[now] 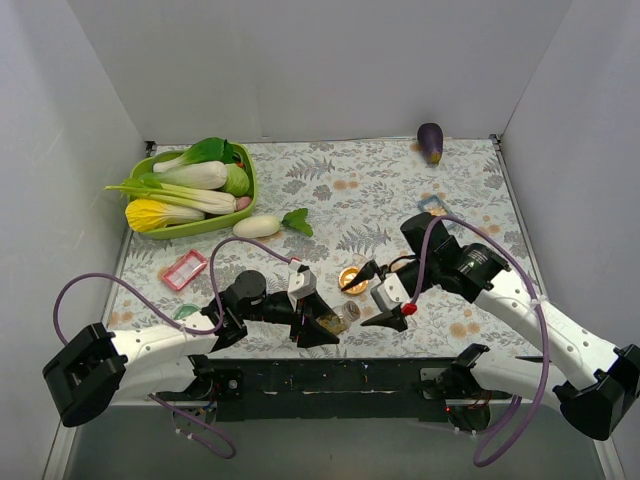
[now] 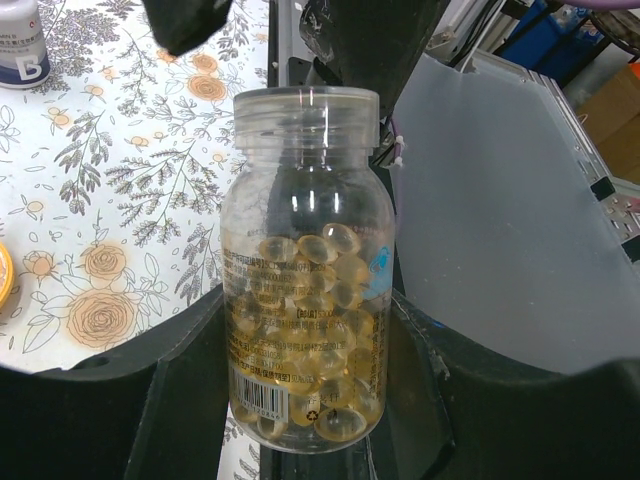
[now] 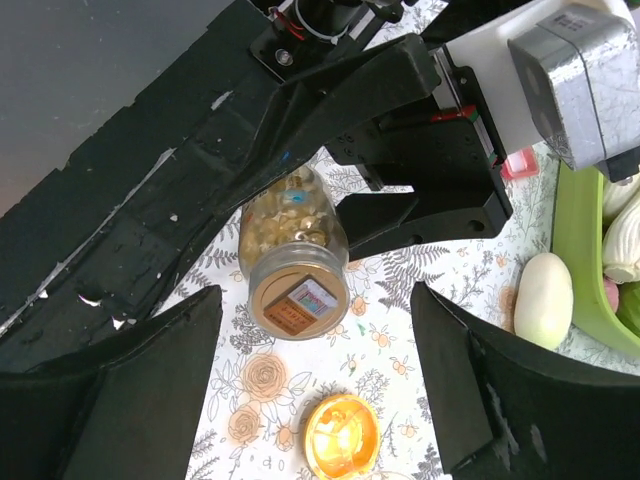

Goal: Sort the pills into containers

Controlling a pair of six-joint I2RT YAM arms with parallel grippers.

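**Pill bottle held beside amber dish as two arms meet at the table's near edge**

The left gripper is clamped on a clear pill bottle, its two black fingers pressed against the bottle's sides. The golden softgel pills are all inside, filling roughly the lower half. From the right wrist camera the bottle is seen end-on and tilted, with a tan disc and a small sticker at the end facing the lens. The bottle is held clear of the table.

The right gripper has its jaws spread wide and holds nothing. The amber-orange dish sits on the floral tabletop close to one of this gripper's fingers. From the right wrist it lies just below the bottle's near end, close to it but apart.

At the far left a green basket holds leafy vegetables, and a white radish lies just outside its rim. A pink box is near the left arm, and a purple eggplant lies at the far edge.
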